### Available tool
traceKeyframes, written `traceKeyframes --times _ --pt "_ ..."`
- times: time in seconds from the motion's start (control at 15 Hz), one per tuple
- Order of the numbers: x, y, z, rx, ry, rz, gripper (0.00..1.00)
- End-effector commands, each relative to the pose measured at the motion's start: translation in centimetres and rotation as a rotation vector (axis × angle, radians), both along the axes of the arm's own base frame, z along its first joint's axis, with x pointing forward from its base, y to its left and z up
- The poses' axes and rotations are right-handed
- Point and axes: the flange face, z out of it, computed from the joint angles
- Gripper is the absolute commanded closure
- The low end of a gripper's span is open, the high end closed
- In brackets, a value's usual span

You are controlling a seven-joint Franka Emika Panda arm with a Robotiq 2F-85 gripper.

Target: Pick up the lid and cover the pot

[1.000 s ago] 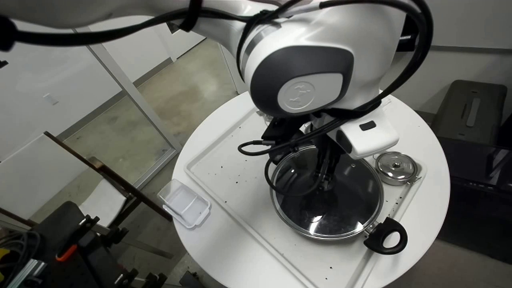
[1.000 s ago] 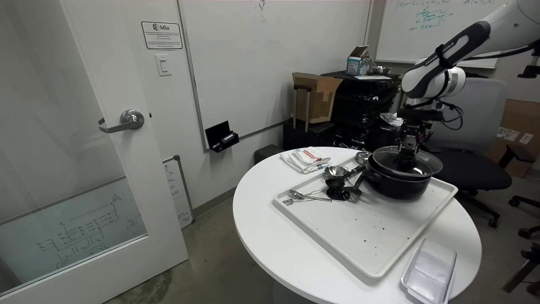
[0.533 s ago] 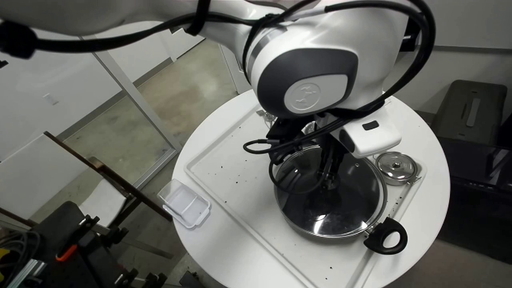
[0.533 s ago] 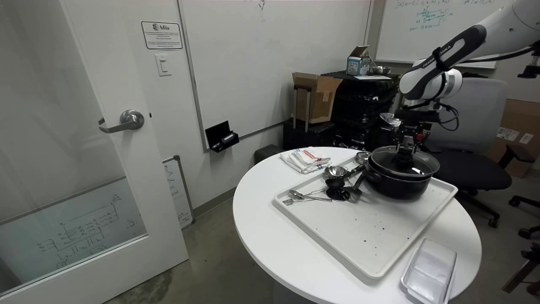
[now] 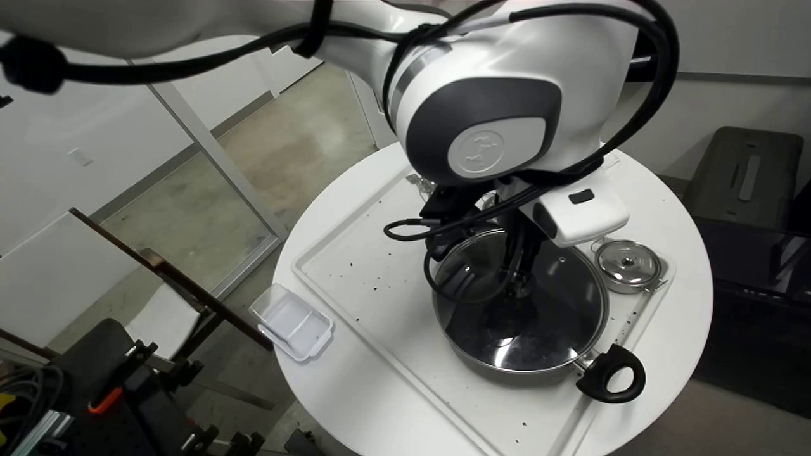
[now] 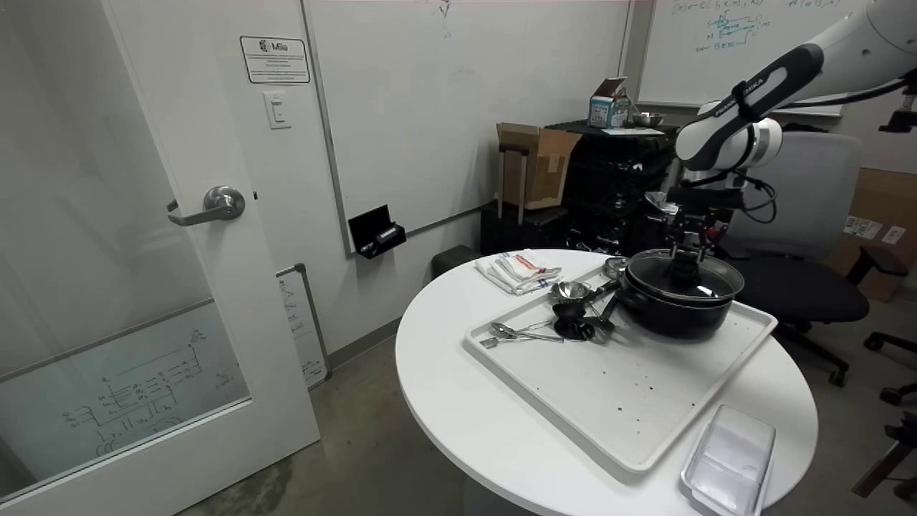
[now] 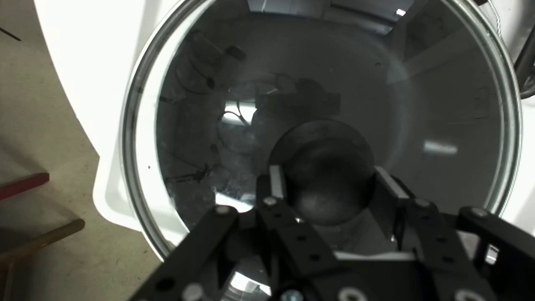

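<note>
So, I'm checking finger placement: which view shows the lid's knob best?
The wrist view: the knob shows large, if blurred, between the fingers. Both exterior views give, at most, a small dark shape beneath the pincer.

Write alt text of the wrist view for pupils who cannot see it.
A gripper straddles the black knob of a glass lid; whether it grips is unclear. The dark pot shows through the glass, with a white crescent at left.
</note>
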Motion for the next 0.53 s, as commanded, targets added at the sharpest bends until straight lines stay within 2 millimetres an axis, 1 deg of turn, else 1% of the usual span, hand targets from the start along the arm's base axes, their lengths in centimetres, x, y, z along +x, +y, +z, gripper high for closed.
traceKeyframes --times 0.0,0.47 --pt "1.02 0.20 0.51 -0.004 -0.002 -0.009 0.75" --pt "1.12 0.60 -0.43 -0.001 0.006 -0.003 0.75"
